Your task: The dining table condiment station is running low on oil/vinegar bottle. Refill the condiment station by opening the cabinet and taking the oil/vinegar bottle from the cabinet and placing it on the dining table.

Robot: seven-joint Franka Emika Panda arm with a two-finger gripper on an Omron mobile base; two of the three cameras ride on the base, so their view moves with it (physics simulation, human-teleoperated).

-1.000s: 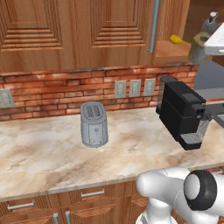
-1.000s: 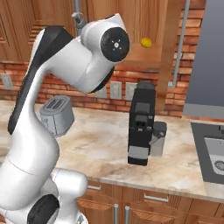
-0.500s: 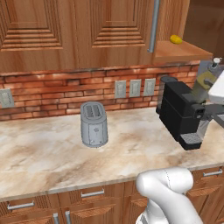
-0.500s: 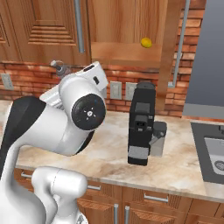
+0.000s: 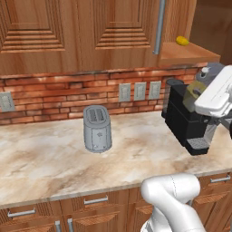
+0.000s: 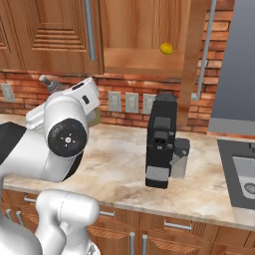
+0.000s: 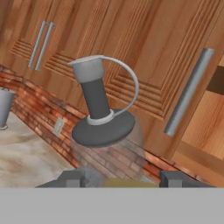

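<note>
The gripper [image 7: 118,179] is seen in the hand view with its two dark finger tips [image 7: 70,178] set on either side of the oil/vinegar bottle [image 7: 105,127], which is clasped between them; the contact itself is cut off by the lower edge of that view, and only a strip of yellow liquid is visible between the tips. The bottle's long axis runs away from the hand, and its grey pourer top is pointed up and slightly left in that view, toward the wooden doors. In the left base view the bottle [image 5: 195,89] is carried in the air at the right edge, above and just in front of the black coffee machine [image 5: 185,115]; its neck is tilted up and to the right, and its lower part is covered by the white hand. In the right base view little more than the grey top [image 6: 48,82] can be made out, protruding up and to the left from behind the arm; the body is hidden.

The cabinet [image 5: 81,34] is shown with closed doors on the left, while to the right an open shelf with a small yellow object [image 5: 182,41] is seen. On the marbled counter [image 5: 68,158], a grey toaster [image 5: 97,128] is stood well apart from the bottle.
</note>
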